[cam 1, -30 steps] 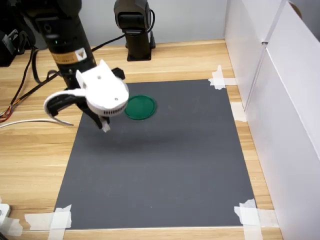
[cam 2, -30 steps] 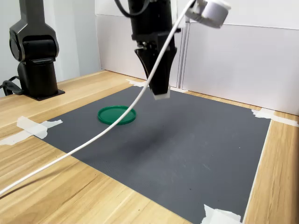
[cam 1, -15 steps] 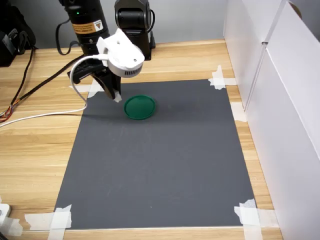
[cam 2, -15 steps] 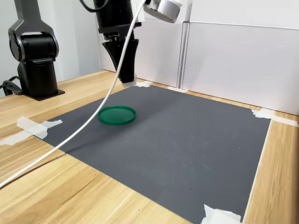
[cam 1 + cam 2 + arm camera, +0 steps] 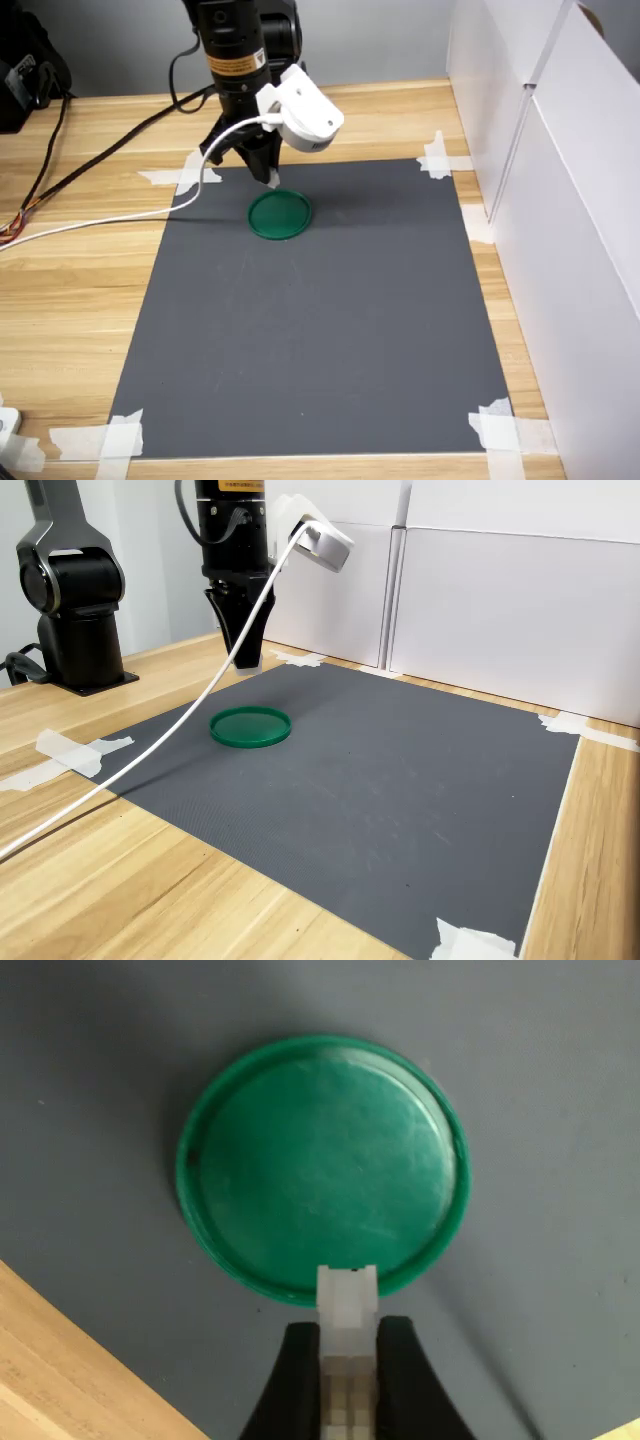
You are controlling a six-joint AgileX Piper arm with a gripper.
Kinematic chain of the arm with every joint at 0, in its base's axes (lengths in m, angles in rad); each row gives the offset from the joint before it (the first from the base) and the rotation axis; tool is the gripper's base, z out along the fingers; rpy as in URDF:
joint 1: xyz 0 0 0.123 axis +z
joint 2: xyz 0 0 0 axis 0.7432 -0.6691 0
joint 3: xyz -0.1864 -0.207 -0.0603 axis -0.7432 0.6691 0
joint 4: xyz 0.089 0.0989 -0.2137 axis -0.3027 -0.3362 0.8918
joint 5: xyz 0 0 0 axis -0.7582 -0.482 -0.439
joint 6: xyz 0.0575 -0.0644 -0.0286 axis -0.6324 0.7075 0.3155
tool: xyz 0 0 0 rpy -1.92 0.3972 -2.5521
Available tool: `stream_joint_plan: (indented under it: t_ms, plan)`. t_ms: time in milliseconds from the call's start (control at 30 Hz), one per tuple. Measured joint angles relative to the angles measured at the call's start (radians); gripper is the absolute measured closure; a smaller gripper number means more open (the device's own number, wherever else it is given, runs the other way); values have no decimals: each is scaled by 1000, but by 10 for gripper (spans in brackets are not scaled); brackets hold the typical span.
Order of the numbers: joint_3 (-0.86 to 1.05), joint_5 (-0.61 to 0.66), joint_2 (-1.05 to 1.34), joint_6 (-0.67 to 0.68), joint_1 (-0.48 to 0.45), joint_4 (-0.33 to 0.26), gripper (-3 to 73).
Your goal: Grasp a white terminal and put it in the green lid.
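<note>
The green lid (image 5: 279,214) (image 5: 250,726) (image 5: 322,1163) lies flat on the dark grey mat, with nothing in it. My gripper (image 5: 268,178) (image 5: 246,662) (image 5: 348,1352) points straight down and hangs above the lid's rim, on the far side in the first exterior view. It is shut on a small white terminal (image 5: 347,1312) (image 5: 270,183) (image 5: 247,666), which sticks out below the black fingertips (image 5: 404,1360). In the wrist view the terminal's end overlaps the lid's rim.
The grey mat (image 5: 320,330) is taped at its corners to a wooden table. A black camera stand (image 5: 78,600) rises at the second exterior view's left. White panels (image 5: 560,200) wall the first exterior view's right. A white cable (image 5: 150,780) trails from the wrist across the mat's edge.
The arm has swung from the mat's left edge in the first exterior view over to the green lid, carrying the white terminal. The lid has not moved.
</note>
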Motion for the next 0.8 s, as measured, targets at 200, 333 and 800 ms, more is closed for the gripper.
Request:
stream_joint_plan:
  t_ms: [200, 333, 800]
  plan:
    - [0, -4, 3, -6, 47, 6, 609]
    - [0, -21, -8, -4, 48, -3, 609]
    - [49, -85, -96, 23, 48, 28, 496]
